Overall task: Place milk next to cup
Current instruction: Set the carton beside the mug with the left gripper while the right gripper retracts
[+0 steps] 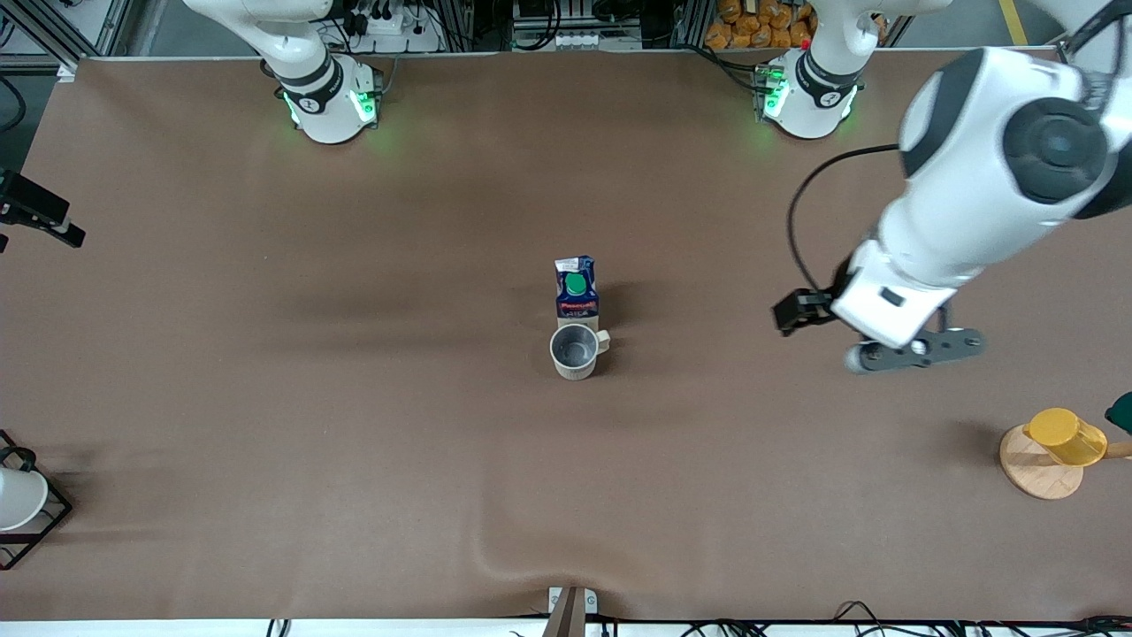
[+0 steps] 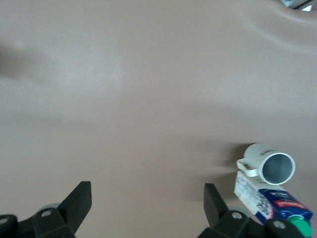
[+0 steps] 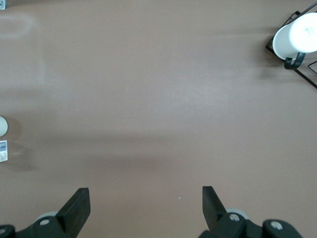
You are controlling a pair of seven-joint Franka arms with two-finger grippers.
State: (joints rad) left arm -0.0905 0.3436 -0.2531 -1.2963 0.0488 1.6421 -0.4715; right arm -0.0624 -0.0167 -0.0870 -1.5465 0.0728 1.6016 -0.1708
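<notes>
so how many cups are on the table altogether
3. The cream mug stands mid-table, just nearer the front camera than the milk carton. A yellow cup lies on a wooden stand at the left arm's end. A white cup sits in a black wire stand at the right arm's end.

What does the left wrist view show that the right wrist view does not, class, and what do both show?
Only the left wrist view shows the cup whole, grey inside, with the milk standing right beside it, and the open left tool over bare table. Only the right wrist view shows the plain white cup on its black wire stand, and the open right tool. Both share the brown table; the right wrist view catches only slivers of cup and milk at its edge.
</notes>
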